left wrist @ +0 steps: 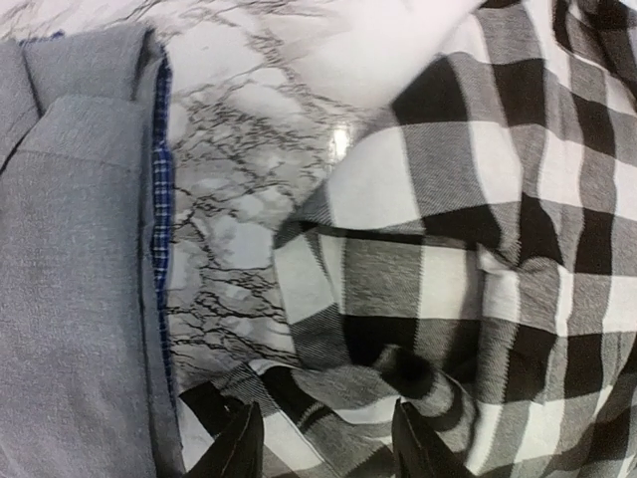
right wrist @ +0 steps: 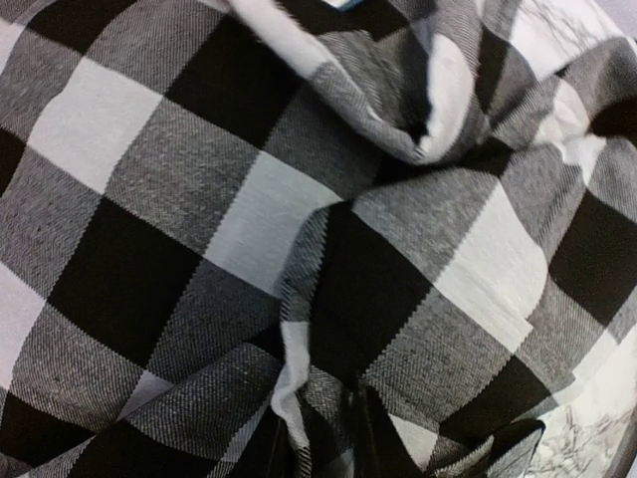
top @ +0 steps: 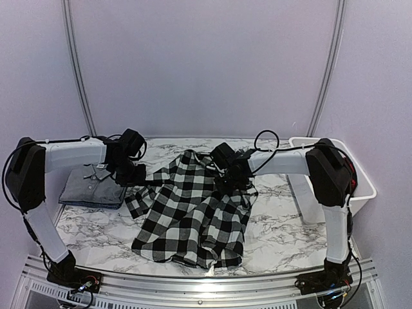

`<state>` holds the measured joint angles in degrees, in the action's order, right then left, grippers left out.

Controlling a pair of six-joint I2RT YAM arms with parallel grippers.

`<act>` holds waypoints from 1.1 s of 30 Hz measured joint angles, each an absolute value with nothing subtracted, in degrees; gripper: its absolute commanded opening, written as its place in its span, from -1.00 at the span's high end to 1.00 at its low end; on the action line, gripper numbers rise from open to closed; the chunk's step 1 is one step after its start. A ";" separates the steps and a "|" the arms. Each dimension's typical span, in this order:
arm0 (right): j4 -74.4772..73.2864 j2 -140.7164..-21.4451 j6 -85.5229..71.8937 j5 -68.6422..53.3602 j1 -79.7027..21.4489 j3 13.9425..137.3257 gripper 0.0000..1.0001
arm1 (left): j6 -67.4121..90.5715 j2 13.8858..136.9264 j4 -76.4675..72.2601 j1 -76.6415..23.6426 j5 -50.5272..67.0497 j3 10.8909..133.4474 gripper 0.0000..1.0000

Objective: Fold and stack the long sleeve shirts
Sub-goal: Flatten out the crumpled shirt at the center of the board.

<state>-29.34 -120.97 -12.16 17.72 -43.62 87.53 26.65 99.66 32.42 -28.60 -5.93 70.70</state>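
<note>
A large black-and-white checked long sleeve shirt (top: 190, 215) lies crumpled on the middle of the marble table (top: 277, 219). A grey long sleeve shirt (top: 93, 187) lies folded at the left. My left gripper (top: 143, 177) hovers low over the checked shirt's left edge. In the left wrist view its jaws (left wrist: 328, 453) stand open, with checked cloth (left wrist: 448, 249) lying under them and the grey shirt (left wrist: 80, 299) alongside. My right gripper (top: 233, 183) is at the shirt's upper right. In the right wrist view that gripper (right wrist: 318, 453) is closing on a raised fold of checked cloth (right wrist: 299, 329).
A white bin (top: 360, 177) stands at the table's right edge, behind the right arm. A metal rail (top: 193, 283) runs along the near edge. A thin blue checked edge (left wrist: 159, 199) shows along the side of the folded grey shirt.
</note>
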 measured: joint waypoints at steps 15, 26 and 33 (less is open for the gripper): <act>-32.51 -109.08 -12.97 25.28 -40.25 84.38 1.00 | 28.51 106.52 24.53 -23.44 -0.49 70.67 0.23; -34.79 -101.49 -13.23 28.91 -35.88 83.24 1.00 | 29.63 114.45 23.57 -23.24 -2.46 76.27 0.90; -35.62 -99.22 -13.02 29.61 -32.34 83.26 1.00 | 27.42 116.11 25.28 -22.83 -6.37 82.35 1.00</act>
<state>-35.62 -99.22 -13.02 29.61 -32.34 83.26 27.42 116.11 25.28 -22.83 -6.37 82.35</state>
